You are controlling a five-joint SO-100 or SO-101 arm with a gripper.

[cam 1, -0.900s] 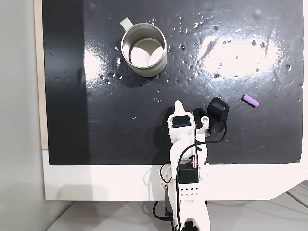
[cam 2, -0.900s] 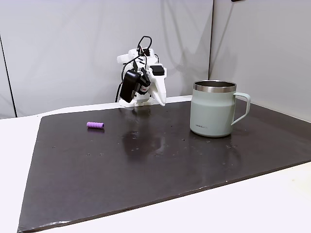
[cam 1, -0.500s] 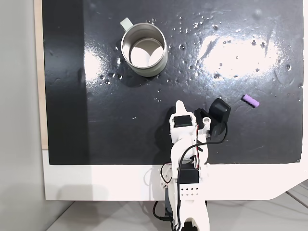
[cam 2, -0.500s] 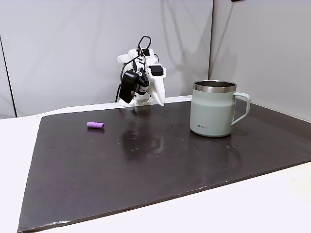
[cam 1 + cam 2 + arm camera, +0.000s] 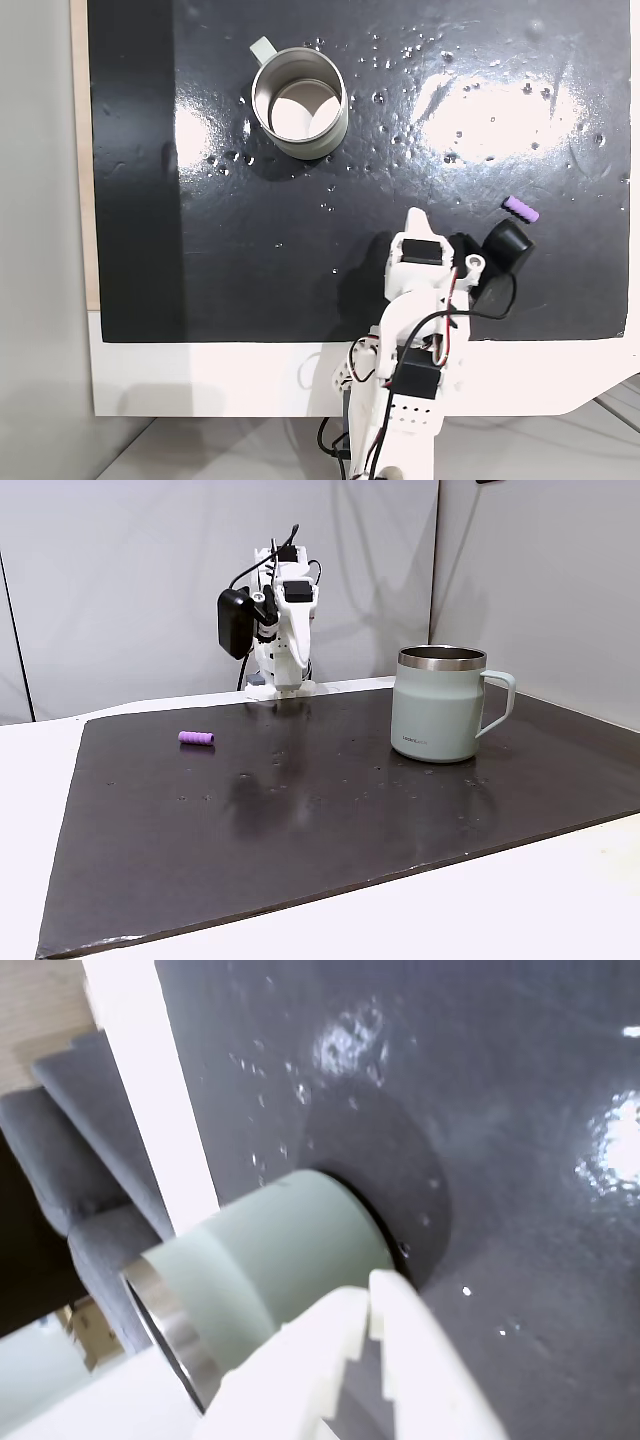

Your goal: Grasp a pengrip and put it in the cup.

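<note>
The black mat (image 5: 250, 260) is the landmark. In a fixed view from above, the arm (image 5: 415, 370) rises from the mat's near edge, right of centre. The cup (image 5: 299, 105) stands upright toward the far left part of the mat, open mouth up, its handle (image 5: 262, 47) pointing to the far left corner; the side-on fixed view shows its pale green wall (image 5: 437, 715) and steel rim, and the wrist view shows it tilted (image 5: 270, 1260). The gripper (image 5: 368, 1305) has its white fingers pressed together, holding nothing. The pengrip (image 5: 521, 209) lies flat near the mat's right edge, its long axis running diagonally from far-left to near-right; side-on (image 5: 197, 738) it looks nearly level.
</note>
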